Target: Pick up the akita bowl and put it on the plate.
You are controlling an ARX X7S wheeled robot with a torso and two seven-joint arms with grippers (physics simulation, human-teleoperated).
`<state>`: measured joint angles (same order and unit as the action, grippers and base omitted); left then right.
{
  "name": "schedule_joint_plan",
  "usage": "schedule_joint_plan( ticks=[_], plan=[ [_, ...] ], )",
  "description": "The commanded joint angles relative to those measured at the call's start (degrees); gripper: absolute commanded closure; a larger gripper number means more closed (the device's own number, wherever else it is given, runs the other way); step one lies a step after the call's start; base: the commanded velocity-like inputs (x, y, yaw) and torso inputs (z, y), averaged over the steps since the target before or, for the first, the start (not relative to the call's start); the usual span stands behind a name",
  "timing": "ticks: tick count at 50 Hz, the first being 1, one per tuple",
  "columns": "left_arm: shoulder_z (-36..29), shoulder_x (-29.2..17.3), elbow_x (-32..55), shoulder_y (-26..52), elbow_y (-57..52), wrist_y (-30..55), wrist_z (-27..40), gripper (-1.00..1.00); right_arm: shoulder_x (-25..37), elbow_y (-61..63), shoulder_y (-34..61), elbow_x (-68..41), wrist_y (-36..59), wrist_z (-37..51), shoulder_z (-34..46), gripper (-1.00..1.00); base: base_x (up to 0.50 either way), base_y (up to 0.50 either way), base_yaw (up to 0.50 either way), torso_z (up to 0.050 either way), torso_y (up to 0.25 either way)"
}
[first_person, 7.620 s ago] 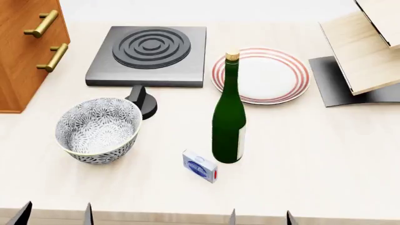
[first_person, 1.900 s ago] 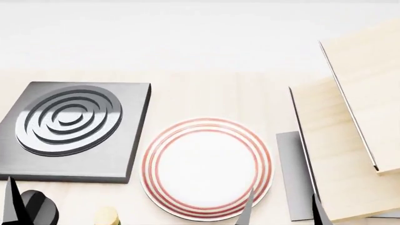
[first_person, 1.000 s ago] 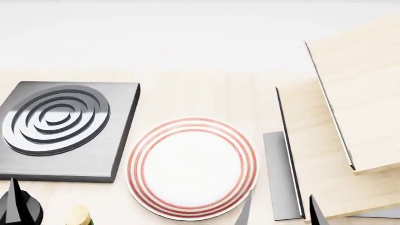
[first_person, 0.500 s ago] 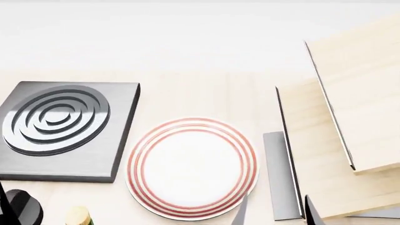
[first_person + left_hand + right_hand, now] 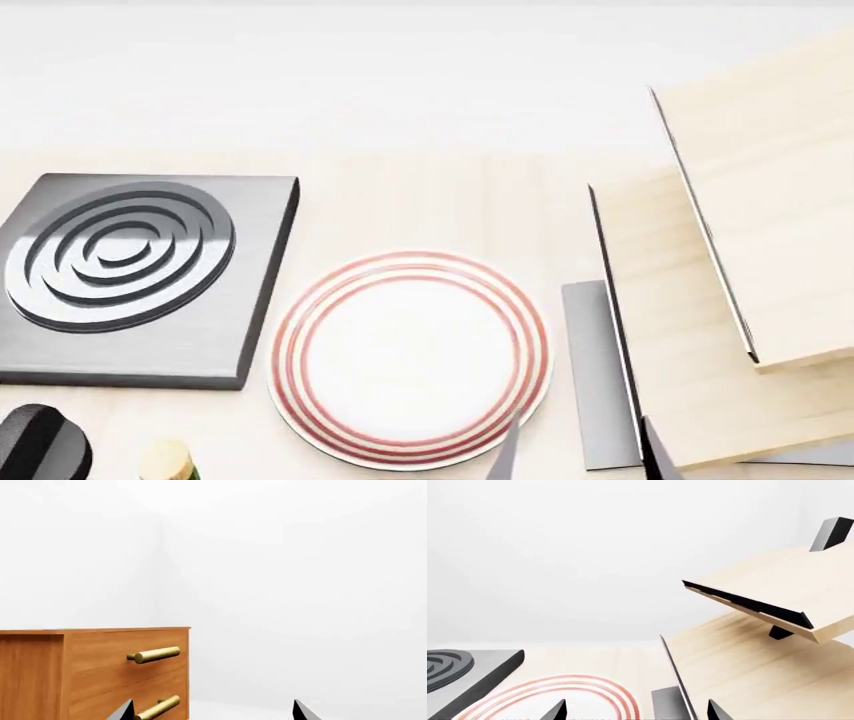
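Since a moment ago the left gripper's tips have dropped out of the head view, and both grippers, left gripper (image 5: 211, 715) and right gripper (image 5: 574, 462), stand spread and empty while the plate (image 5: 408, 358) lies lower centre and the akita bowl is out of frame, so reaching unseen risks toppling the bottle (image 5: 166, 462) at lower left.

Grey burner (image 5: 127, 275) on the pale bench (image 5: 427, 200), wooden rack (image 5: 747, 270) opposite, cork-topped bottle (image 5: 167, 462) near a black knob (image 5: 40, 445), drawer cabinet (image 5: 93, 672).

Counted: one plate (image 5: 407, 360), one burner (image 5: 134, 280), one knob (image 5: 40, 445), one bottle top (image 5: 166, 462), two brass drawer handles (image 5: 155, 655).
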<state>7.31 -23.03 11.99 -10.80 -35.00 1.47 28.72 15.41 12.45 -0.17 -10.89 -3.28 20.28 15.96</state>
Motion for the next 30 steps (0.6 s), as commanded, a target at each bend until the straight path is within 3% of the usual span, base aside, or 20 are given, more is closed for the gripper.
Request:
schedule_joint_plan(
  ticks=[1, 19, 30],
  plan=[
    [4.92, -1.58, 0.72, -1.01, -2.08, 2.04, 2.07, -1.00, 0.08, -0.32, 0.15, 0.19, -0.03, 0.17, 0.56, -1.00, 0.00, 0.00, 0.00, 0.000, 0.000],
    [11.53, -5.62, 4.62, -0.88, -6.78, 10.50, 3.89, -1.00, 0.05, -1.61, 0.52, 0.28, -0.53, 0.23, 1.41, -1.00, 0.00, 0.00, 0.00, 0.000, 0.000],
    [13.42, -9.09, 10.37, 3.88, -4.59, 18.47, 3.51, -1.00, -0.06, -2.40, 0.74, 0.60, -0.72, 0.31, 2.16, -1.00, 0.00, 0.00, 0.00, 0.000, 0.000]
  ],
)
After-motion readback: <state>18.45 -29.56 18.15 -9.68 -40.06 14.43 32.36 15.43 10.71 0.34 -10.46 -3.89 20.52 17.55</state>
